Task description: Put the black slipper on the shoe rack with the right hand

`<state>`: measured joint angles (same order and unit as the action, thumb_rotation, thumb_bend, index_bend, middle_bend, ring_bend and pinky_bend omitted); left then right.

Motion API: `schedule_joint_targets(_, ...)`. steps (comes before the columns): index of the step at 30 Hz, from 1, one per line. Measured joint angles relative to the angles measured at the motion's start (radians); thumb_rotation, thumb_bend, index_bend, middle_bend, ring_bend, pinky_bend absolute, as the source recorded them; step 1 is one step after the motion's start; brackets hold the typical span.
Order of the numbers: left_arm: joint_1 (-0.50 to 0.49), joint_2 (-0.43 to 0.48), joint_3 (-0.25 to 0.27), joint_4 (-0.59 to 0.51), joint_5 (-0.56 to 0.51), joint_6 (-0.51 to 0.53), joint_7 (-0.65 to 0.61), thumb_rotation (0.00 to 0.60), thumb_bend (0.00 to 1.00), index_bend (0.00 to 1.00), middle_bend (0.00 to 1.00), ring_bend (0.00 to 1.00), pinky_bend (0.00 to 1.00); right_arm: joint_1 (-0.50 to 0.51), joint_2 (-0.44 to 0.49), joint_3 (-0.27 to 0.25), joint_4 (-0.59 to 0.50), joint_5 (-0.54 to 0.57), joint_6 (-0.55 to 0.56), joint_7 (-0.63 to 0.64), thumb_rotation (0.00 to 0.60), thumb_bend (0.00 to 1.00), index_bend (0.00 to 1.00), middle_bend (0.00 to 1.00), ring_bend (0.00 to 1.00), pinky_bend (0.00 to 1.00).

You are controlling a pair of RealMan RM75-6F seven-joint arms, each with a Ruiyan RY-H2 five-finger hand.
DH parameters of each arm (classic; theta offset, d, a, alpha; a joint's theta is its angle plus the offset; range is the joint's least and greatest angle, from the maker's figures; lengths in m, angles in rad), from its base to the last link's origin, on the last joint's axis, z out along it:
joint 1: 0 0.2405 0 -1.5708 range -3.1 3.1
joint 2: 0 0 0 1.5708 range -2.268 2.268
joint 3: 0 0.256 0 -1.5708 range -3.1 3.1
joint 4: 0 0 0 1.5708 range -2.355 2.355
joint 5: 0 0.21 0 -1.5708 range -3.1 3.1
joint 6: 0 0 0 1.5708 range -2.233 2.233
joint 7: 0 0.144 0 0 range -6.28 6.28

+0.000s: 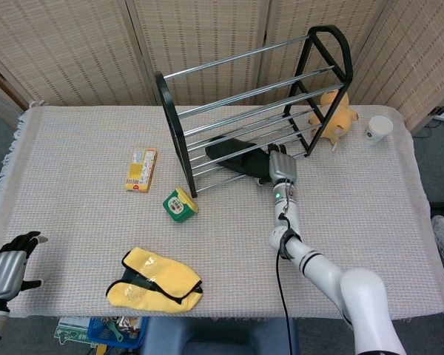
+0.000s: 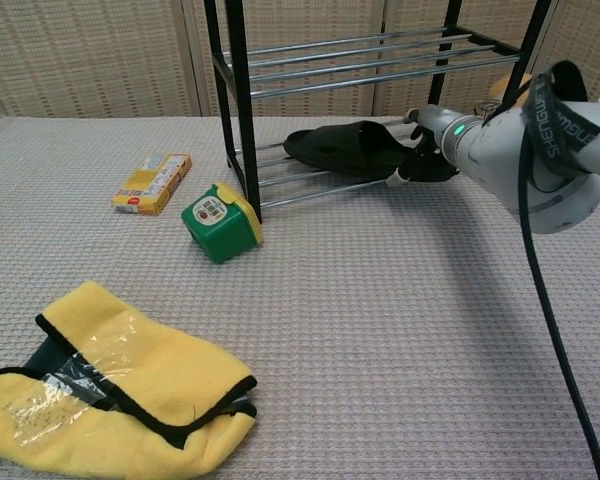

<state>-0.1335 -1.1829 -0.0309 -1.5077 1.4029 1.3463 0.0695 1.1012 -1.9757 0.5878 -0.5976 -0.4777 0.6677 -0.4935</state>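
Observation:
The black slipper (image 1: 233, 154) (image 2: 345, 150) lies flat on the lowest rails of the black-and-chrome shoe rack (image 1: 179, 122) (image 2: 238, 110), toe pointing left. My right hand (image 1: 280, 166) (image 2: 432, 158) is at the slipper's heel on the rack's right side. Its dark fingers are opening at the heel end, where they merge with the slipper. My left hand (image 1: 7, 265) hangs at the table's front left edge with fingers apart, holding nothing. The chest view does not show it.
A green box (image 1: 180, 204) (image 2: 218, 222) stands by the rack's front left post, and a yellow packet (image 1: 141, 169) (image 2: 153, 182) lies to its left. Yellow slippers (image 1: 155, 279) (image 2: 100, 385) lie near the front edge. A yellow plush toy (image 1: 333, 115) and a paper cup (image 1: 379, 129) sit right of the rack.

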Motion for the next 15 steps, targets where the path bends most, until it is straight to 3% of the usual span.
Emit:
schedule_joint_targets(5, 0.000, -0.003, 0.002, 0.005, 0.002, -0.001, -0.007, 0.600, 0.17, 0.29, 0.21, 0.20, 0.31, -0.028, 0.026, -0.019, -0.060, -0.005, 0.009, -0.001, 0.600, 0.15, 0.00, 0.08, 0.00, 0.21)
schedule_joint_targets(10, 0.003, -0.005, 0.003, 0.011, 0.001, 0.002, -0.014, 0.600, 0.17, 0.30, 0.21, 0.20, 0.31, -0.043, 0.044, -0.036, -0.096, 0.000, 0.010, -0.002, 0.600, 0.01, 0.00, 0.05, 0.00, 0.17)
schedule_joint_targets(15, 0.006, -0.006, 0.006, 0.016, 0.000, 0.002, -0.021, 0.600, 0.17, 0.30, 0.21, 0.20, 0.31, -0.054, 0.059, -0.050, -0.129, -0.007, 0.019, 0.005, 0.600, 0.00, 0.00, 0.05, 0.00, 0.16)
